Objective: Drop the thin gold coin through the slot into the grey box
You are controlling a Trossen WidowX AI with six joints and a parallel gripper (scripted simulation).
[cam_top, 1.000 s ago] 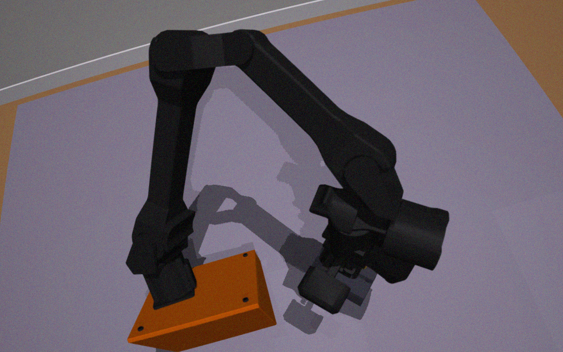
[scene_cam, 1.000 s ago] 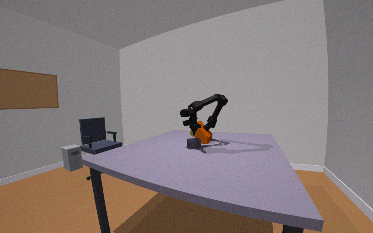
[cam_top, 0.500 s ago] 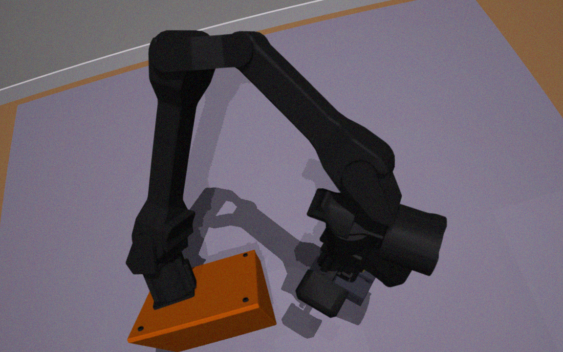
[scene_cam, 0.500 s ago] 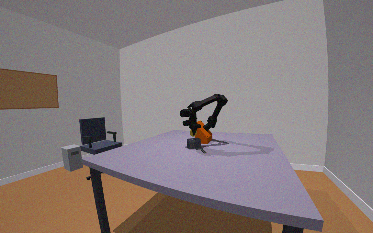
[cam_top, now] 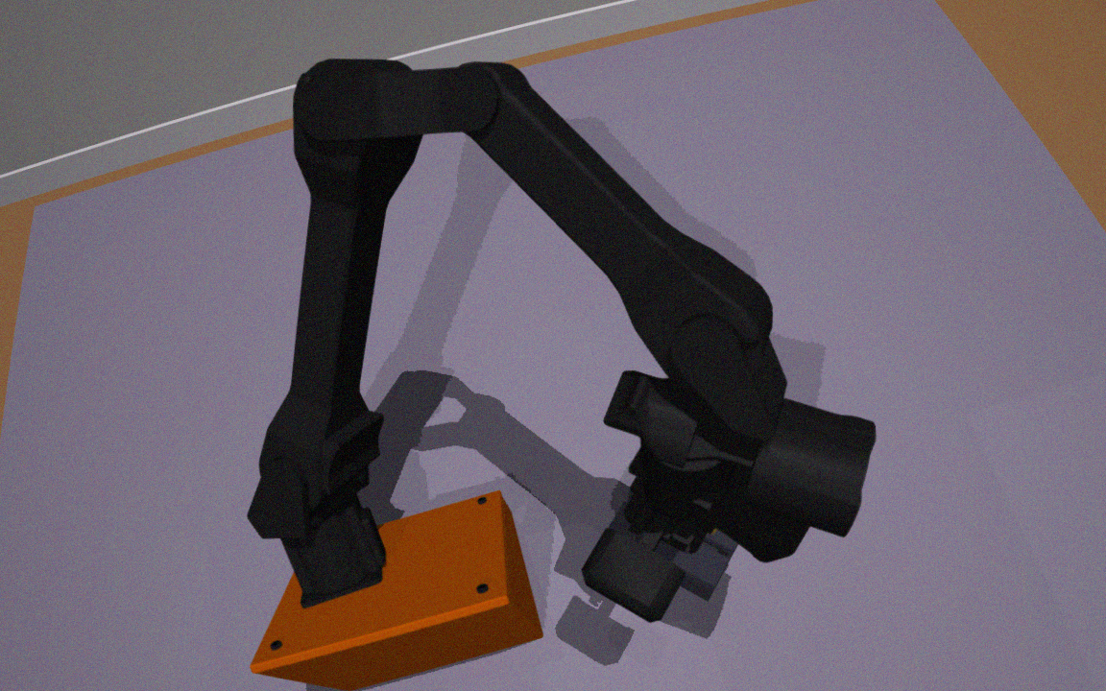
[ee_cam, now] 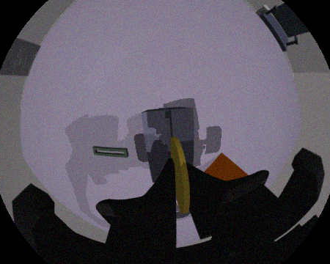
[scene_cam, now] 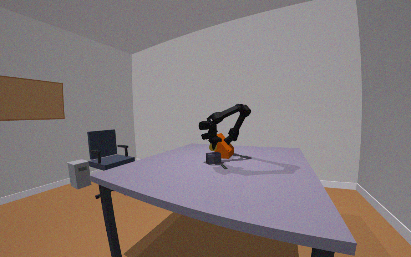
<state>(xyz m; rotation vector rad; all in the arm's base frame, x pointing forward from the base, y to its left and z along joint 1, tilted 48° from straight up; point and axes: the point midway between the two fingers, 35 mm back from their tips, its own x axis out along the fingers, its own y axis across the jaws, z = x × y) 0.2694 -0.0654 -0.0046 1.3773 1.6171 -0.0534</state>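
The gold coin (ee_cam: 181, 181) is pinched edge-on between the jaws, held in the air above the grey box (ee_cam: 172, 129) and lined up with the dark slot (ee_cam: 169, 125) in its lid. The dark-green holder (ee_cam: 111, 152) lies on the lilac tabletop (ee_cam: 160, 44) just beside the box. The orange arm base (cam_top: 420, 583) sits on the box's other side.

Black jointed robot arm (cam_top: 540, 189) bends down from its flat orange wedge-shaped base block (cam_top: 420, 592) on the lilac table top (cam_top: 926, 344). Black parallel-jaw gripper (cam_top: 682, 536) points down, hiding most of the grey box (cam_top: 708, 583) directly beneath it. Fingers and anything held are hidden under the wrist housing.
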